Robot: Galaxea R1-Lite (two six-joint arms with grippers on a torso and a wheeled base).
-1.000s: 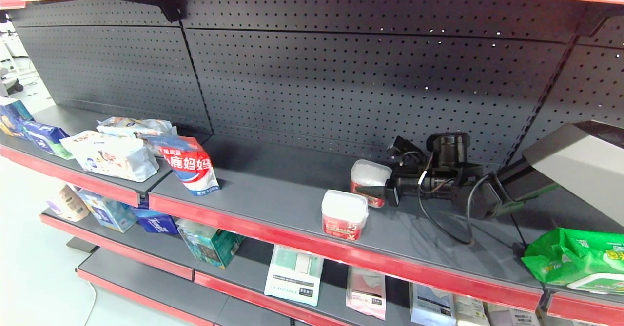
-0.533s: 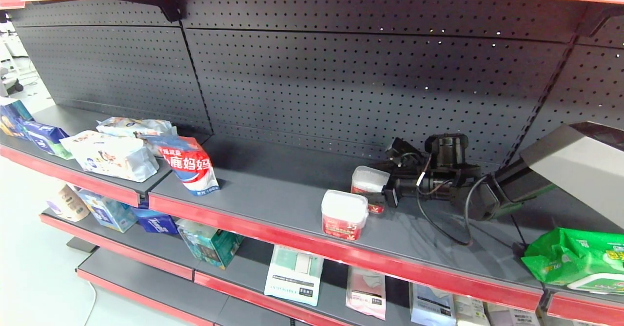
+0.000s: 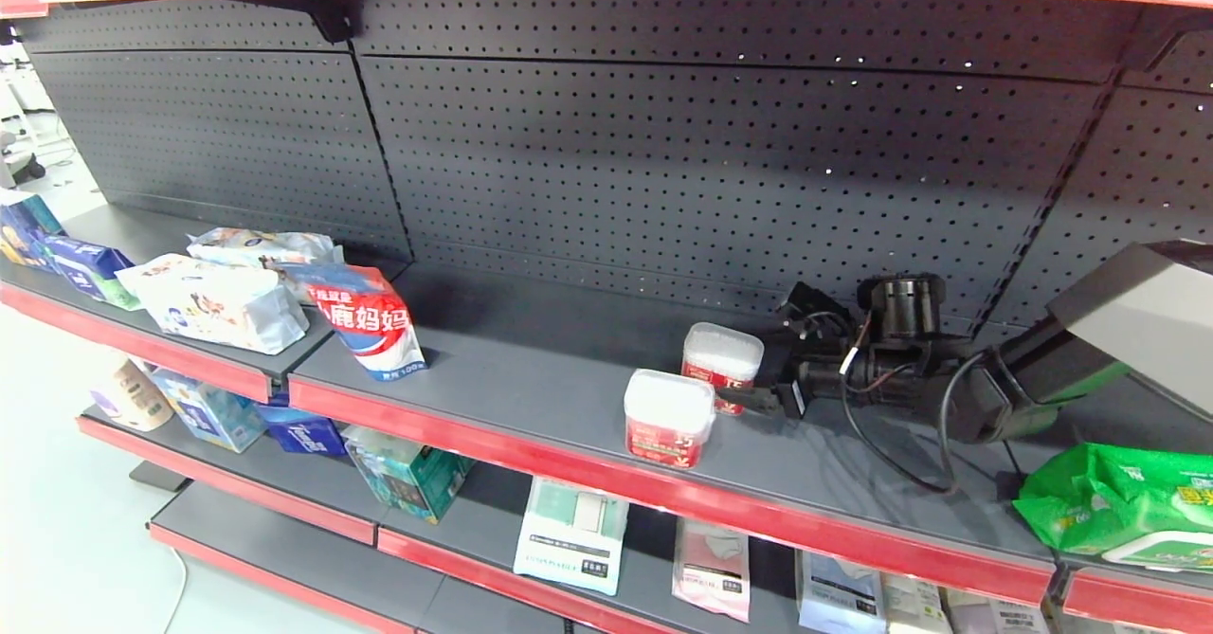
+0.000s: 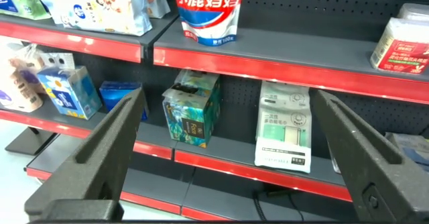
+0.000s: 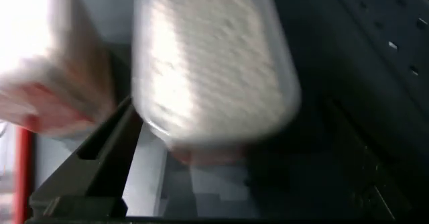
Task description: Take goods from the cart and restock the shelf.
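Your right tool point(image 3: 769, 395) sits centre-right, seemingly released — the tub point(image 3: 722, 361) stands just left of it, upright.

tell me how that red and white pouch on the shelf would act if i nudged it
The red and white pouch probably tips easily: it stands tall on a narrow base. Its bulging, creased sides suggest a soft bag that would dent under a grip. It stands near the shelf edge, so a forward push might drop it.
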